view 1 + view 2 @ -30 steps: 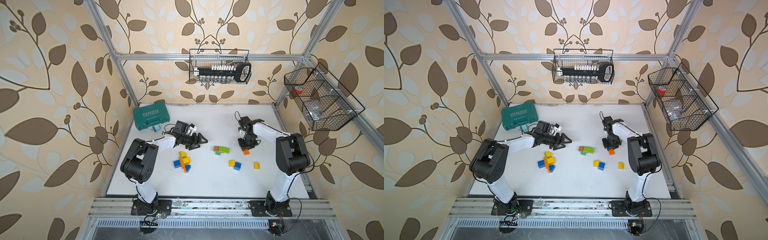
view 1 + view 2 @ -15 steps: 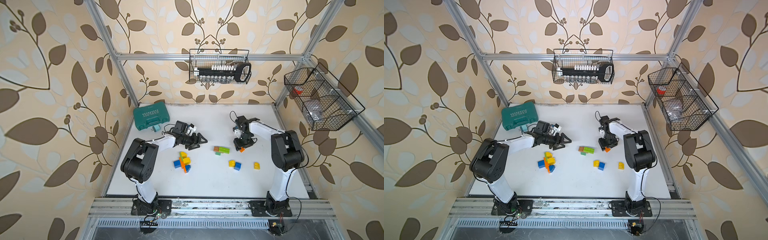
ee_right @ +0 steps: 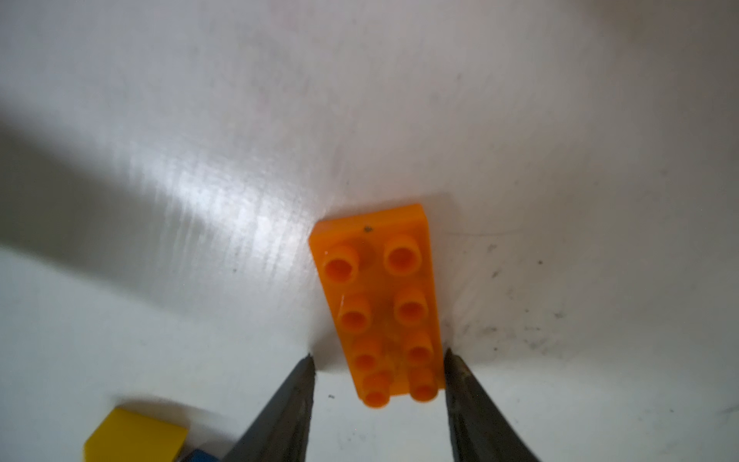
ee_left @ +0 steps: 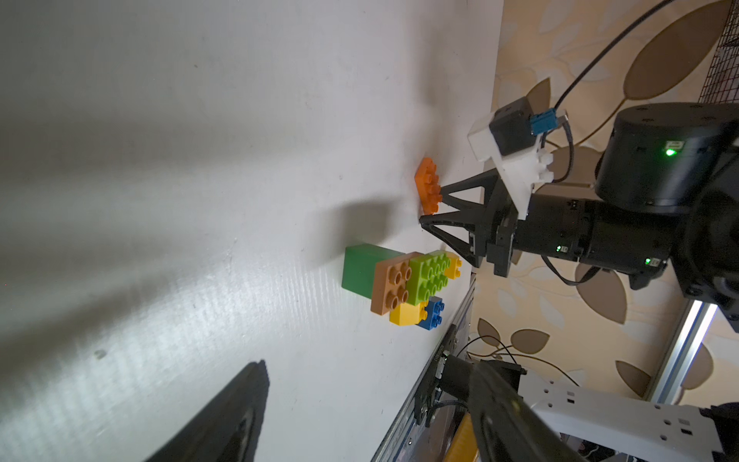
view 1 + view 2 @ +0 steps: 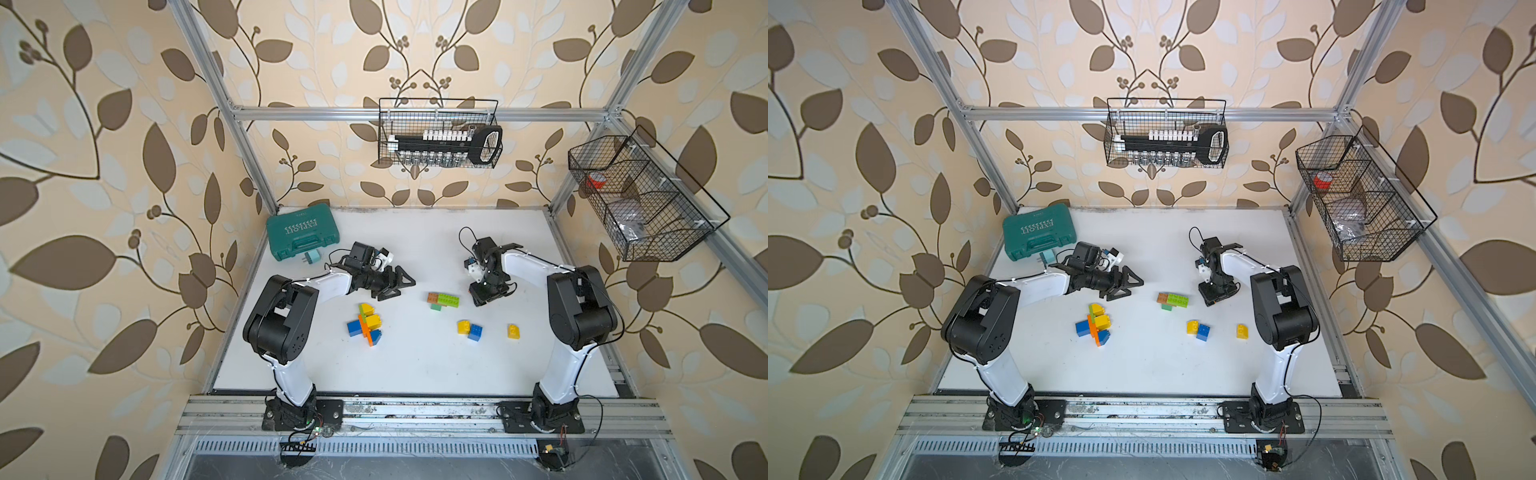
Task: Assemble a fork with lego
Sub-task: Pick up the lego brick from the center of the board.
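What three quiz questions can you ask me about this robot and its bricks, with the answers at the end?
1. True or false: the left gripper is holding something.
2. Pick one: what colour is the plate between the jaws of the right gripper? A blue, B orange, C green.
3. Fill in: in the far corner of the table, on the left arm's side, lies a teal ____.

Key
1. False: its jaws are open and empty.
2. B.
3. case.
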You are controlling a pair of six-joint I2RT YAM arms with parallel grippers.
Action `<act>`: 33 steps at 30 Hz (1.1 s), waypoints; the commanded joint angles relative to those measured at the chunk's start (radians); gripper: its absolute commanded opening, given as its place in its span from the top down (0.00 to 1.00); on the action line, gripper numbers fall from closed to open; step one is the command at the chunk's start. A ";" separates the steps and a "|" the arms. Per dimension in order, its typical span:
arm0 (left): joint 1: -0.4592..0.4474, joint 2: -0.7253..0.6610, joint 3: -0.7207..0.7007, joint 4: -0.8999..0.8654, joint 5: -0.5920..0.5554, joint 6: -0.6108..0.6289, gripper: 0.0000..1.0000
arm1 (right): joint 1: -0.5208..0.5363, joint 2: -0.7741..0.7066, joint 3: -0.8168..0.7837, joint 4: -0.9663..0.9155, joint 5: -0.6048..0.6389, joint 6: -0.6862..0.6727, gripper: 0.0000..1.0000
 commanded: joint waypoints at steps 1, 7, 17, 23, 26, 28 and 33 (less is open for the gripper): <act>0.014 0.003 -0.005 0.017 0.023 0.001 0.19 | 0.005 -0.020 0.000 0.028 0.005 -0.032 0.47; 0.014 0.008 0.004 -0.005 0.016 0.010 0.19 | 0.005 0.000 -0.007 0.015 -0.005 -0.036 0.53; 0.014 0.018 0.016 -0.003 0.031 0.006 0.19 | 0.016 -0.007 -0.029 0.005 0.054 -0.021 0.63; 0.015 0.013 0.026 -0.027 0.042 0.009 0.20 | 0.018 -0.072 -0.037 0.028 0.052 -0.035 0.76; 0.015 0.006 0.030 -0.041 0.041 0.011 0.21 | 0.028 -0.141 -0.028 0.043 0.025 -0.061 0.79; 0.018 -0.003 0.032 -0.047 0.041 0.013 0.21 | 0.037 -0.189 -0.027 0.050 -0.011 -0.096 0.81; 0.033 -0.031 0.038 -0.093 0.026 0.037 0.21 | 0.056 -0.243 0.038 -0.014 -0.126 -0.127 0.90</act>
